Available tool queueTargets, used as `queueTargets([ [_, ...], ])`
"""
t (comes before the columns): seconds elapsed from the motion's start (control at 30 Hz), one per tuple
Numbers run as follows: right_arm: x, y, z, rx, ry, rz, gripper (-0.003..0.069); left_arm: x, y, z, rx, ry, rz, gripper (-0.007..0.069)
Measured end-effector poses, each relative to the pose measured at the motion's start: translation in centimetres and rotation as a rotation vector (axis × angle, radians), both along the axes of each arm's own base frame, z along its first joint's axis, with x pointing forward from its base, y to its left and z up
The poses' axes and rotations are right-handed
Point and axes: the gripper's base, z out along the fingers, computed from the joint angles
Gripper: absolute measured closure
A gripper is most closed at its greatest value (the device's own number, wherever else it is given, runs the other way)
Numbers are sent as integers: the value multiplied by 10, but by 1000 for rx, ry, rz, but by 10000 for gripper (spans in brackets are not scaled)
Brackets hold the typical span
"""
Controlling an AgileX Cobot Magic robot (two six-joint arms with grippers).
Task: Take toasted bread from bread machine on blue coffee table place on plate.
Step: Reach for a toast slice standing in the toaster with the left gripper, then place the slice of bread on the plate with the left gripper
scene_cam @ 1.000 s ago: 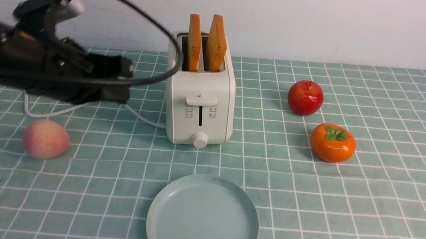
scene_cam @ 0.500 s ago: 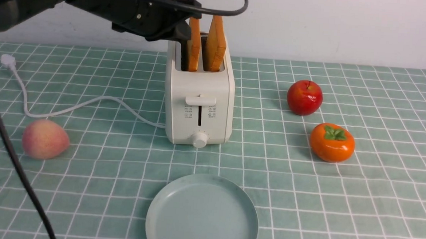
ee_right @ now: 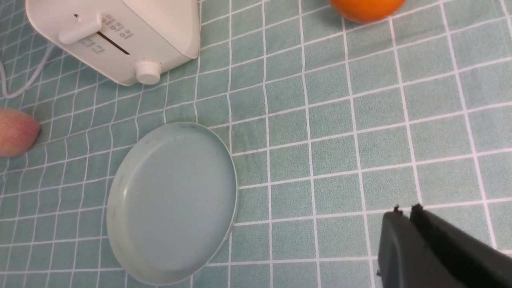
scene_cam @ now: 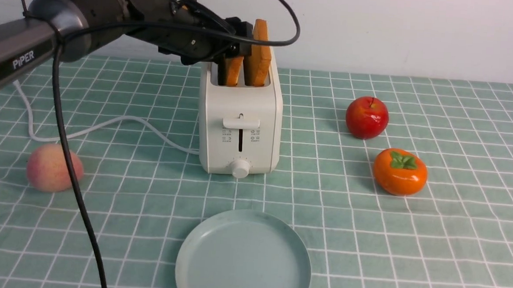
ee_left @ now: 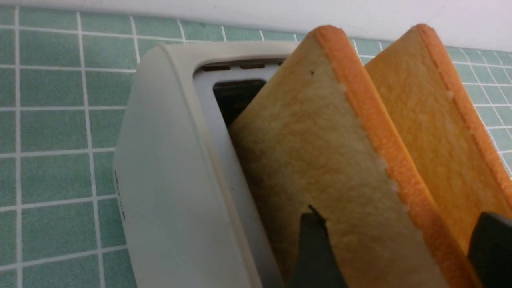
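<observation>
Moved: left gripper (scene_cam: 240, 40) has slid further right since half a second ago and now hides the top of the left slice (scene_cam: 233, 72); everything else we see lies as before
Left gripper: jaws spread, a finger (ee_left: 316, 252) on each side of the left slice; we cannot tell whether they press it
Toast: both slices stand upright in the bread machine (scene_cam: 239, 130), with the right slice (scene_cam: 258, 52) just beside the outer finger
Plate: the plate (scene_cam: 244, 257) lies in front of the bread machine on the blue coffee table (scene_cam: 453, 237)
In the way: our black cable (scene_cam: 77, 205) loops across the right slice and hangs down past the peach (scene_cam: 46, 168)
Around: white cord (scene_cam: 108, 125) trails left; apple (scene_cam: 367, 117) and persimmon (scene_cam: 400, 171) sit well to the right
Right gripper: right gripper (ee_right: 406, 209) has its fingers pressed together, raised over the cloth, well apart from the plate
</observation>
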Motion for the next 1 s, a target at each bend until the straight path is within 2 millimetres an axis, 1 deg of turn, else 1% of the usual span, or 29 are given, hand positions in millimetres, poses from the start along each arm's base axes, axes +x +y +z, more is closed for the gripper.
queueTargets([
  [0.03,0,0,0,0,0,0,624,-1,0,3,-2,-6,-1,346],
  [0.07,0,0,0,0,0,0,624,-2,0,6,-2,-11,-2,400],
  [0.1,0,0,0,0,0,0,624,-3,0,7,-2,-11,-3,438],
  [0.13,0,0,0,0,0,0,624,-7,2,16,14,-27,-10,554],
  [0.17,0,0,0,0,0,0,624,-8,2,17,16,-29,-11,559],
  [0.33,0,0,0,0,0,0,619,-34,11,66,73,-123,-29,538],
  [0.43,0,0,0,0,0,0,615,-60,17,101,88,-164,-51,538],
  [0.47,0,0,0,0,0,0,615,-67,19,107,93,-163,-61,538],
  [0.53,0,0,0,0,0,0,612,-90,23,131,98,-173,-87,538],
  [0.57,0,0,0,0,0,0,611,-93,24,133,102,-166,-93,538],
  [0.6,0,0,0,0,0,0,608,-111,27,147,108,-165,-114,538],
  [0.67,0,0,0,0,0,0,606,-129,30,158,115,-138,-143,538],
  [0.7,0,0,0,0,1,0,604,-139,31,160,122,-91,-167,538],
  [0.73,0,0,0,0,1,0,604,-145,32,161,124,-60,-180,538],
  [0.77,0,0,0,0,1,1,605,-147,32,160,128,-42,-188,538],
  [0.8,0,0,0,0,6,3,605,-153,32,155,131,39,-210,538],
  [0.87,-1,0,-1,-1,10,6,603,-156,30,143,126,127,-227,538],
  [0.93,-1,0,-1,-8,16,8,601,-157,28,123,114,239,-250,538],
  [0.97,-1,0,-2,-10,17,8,601,-157,27,116,111,272,-258,538],
  [1.0,-1,-1,-4,-18,24,8,598,-158,25,98,96,349,-270,538],
])
